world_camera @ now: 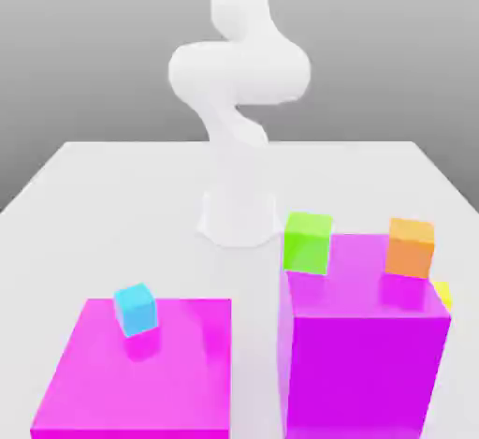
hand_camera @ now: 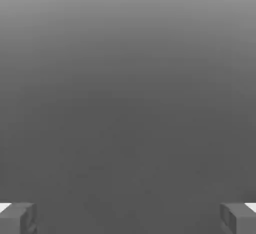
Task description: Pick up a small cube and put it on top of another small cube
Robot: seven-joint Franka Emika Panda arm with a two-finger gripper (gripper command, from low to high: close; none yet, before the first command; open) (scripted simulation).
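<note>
A sliver of the small bright-yellow cube (world_camera: 442, 293) peeks out behind the far right corner of the tall magenta block (world_camera: 365, 353) at the exterior view's right; most of it is hidden. In the hand view my gripper (hand_camera: 128, 220) is open: its two grey fingertips (hand_camera: 17, 218) stand far apart with nothing between them, facing a plain grey background. The white arm (world_camera: 239, 81) rises from its base at the table's far middle and leaves the exterior view at the top.
An orange cube (world_camera: 410, 247) sits on the tall magenta block's top. A green cube (world_camera: 307, 241) stands at that block's far left corner. A cyan cube (world_camera: 137, 309) rests on a low flat magenta block (world_camera: 140, 372) at the front left. White table (world_camera: 112, 212).
</note>
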